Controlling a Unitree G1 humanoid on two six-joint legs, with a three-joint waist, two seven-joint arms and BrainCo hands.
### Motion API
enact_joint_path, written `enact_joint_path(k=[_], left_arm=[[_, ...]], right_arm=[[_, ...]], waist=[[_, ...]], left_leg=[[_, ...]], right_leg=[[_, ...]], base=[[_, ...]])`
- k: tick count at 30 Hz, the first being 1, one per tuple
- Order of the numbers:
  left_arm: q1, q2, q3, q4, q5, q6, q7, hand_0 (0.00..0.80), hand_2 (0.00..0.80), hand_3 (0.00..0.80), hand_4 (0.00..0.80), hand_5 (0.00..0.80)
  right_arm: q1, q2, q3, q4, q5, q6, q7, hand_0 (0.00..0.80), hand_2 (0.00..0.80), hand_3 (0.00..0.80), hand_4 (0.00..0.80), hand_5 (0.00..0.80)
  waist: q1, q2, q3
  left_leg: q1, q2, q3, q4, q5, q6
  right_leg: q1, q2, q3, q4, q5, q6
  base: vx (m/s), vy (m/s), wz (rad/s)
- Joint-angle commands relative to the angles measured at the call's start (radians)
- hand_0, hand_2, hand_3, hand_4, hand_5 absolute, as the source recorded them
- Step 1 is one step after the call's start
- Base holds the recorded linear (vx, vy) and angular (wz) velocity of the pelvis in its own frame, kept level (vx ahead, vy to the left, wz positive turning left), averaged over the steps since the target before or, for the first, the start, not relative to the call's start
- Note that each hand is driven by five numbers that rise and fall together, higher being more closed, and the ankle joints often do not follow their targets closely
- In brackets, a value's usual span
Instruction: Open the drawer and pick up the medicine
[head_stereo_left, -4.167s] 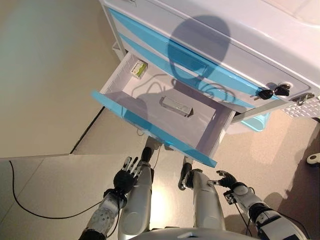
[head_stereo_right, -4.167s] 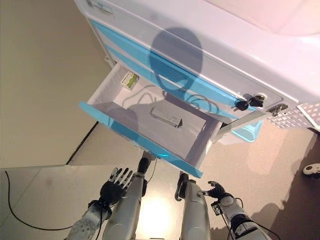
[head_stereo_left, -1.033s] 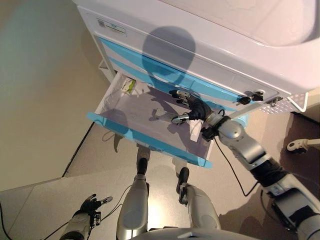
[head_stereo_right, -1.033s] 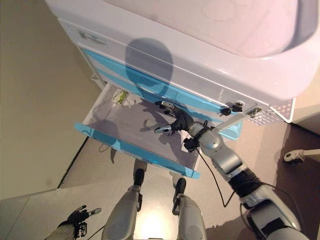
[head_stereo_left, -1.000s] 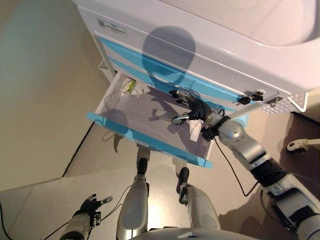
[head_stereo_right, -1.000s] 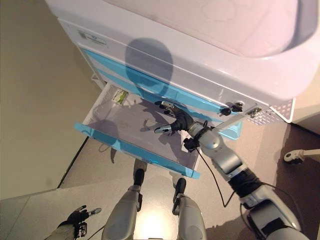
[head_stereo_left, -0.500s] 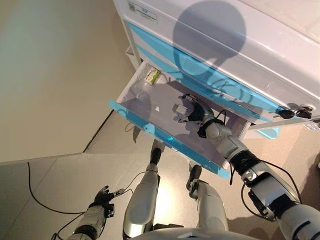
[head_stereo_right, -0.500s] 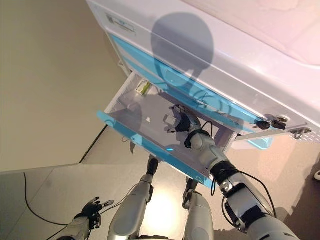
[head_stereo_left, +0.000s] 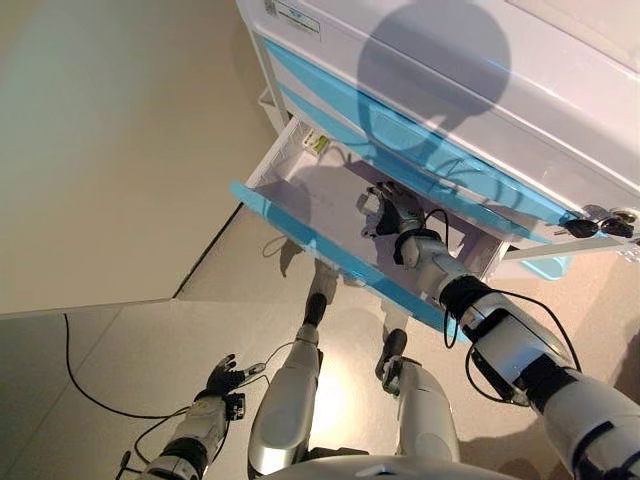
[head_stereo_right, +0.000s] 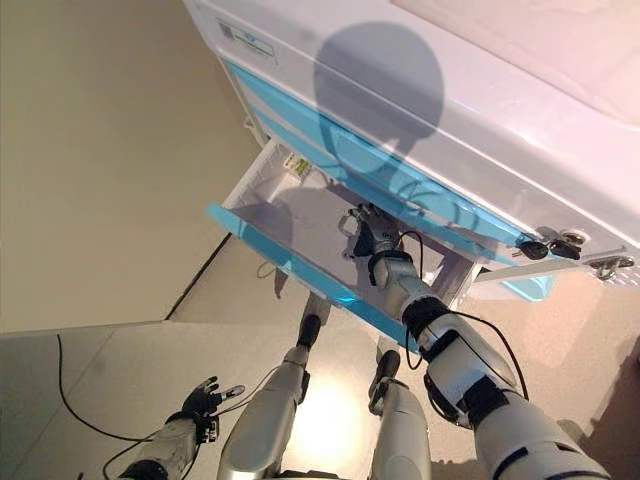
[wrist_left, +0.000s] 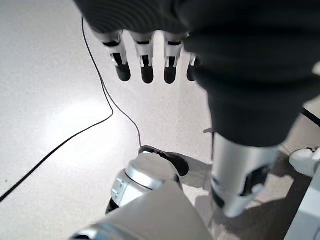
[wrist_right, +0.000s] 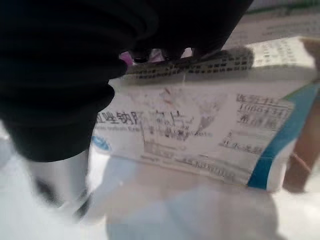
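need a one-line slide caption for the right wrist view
Right hand closing on a white medicine box with a blue corner stripe, seen close up.

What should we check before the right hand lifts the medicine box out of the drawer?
1. Blue-fronted white drawer pulled out far enough: ok, its inside is exposed.
2. Right hand inside the drawer: ok, it is down over the drawer floor.
3. White medicine box with blue stripe at the hand: ok, the right wrist view shows it right against the hand.
4. Firm grasp on the box: cannot tell, the dark cover hides the fingers.
5. Small green-and-white box in the drawer's back corner clear of the hand: ok, it lies apart.
6. Left hand out of the way: ok, low by the floor, fingers relaxed.
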Motion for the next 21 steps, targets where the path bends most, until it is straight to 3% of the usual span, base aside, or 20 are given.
enact_joint_path(k=[1,9,21], left_arm=[[-0.034,-0.002,-0.025,0.02,-0.032,-0.015,0.023,0.0,0.0,0.0,0.0,0.0],[-0.04,-0.015,-0.019,0.033,-0.04,-0.015,0.035,0.0,0.0,0.0,0.0,0.0],[-0.025,-0.006,0.059,0.056,-0.049,-0.007,0.038,0.0,0.0,0.0,0.0,0.0]], right_arm=[[0.064,0.023,0.057,0.098,0.0,0.024,0.063,0.8,0.8,0.8,0.8,0.8],[0.062,0.02,0.055,0.017,0.045,0.012,0.047,0.8,0.8,0.8,0.8,0.8],[0.093,-0.075,0.0,-0.353,0.095,-0.02,0.069,0.8,0.8,0.8,0.8,0.8]], waist=[[0.004,0.0,-0.001],[-0.015,-0.007,-0.007],[-0.054,-0.042,-0.032]], left_leg=[[0.011,-0.044,0.018,-0.004,-0.028,0.038],[0.024,-0.041,0.03,-0.009,-0.032,0.038],[0.047,-0.028,0.058,-0.028,-0.035,0.041]], right_leg=[[0.046,-0.006,-0.018,-0.068,0.066,0.025],[0.046,0.001,0.006,-0.076,0.069,0.026],[0.052,0.015,0.049,-0.109,0.088,0.027]], base=[[0.0,0.0,0.0],[0.003,0.004,-0.01],[-0.003,0.008,-0.07]])
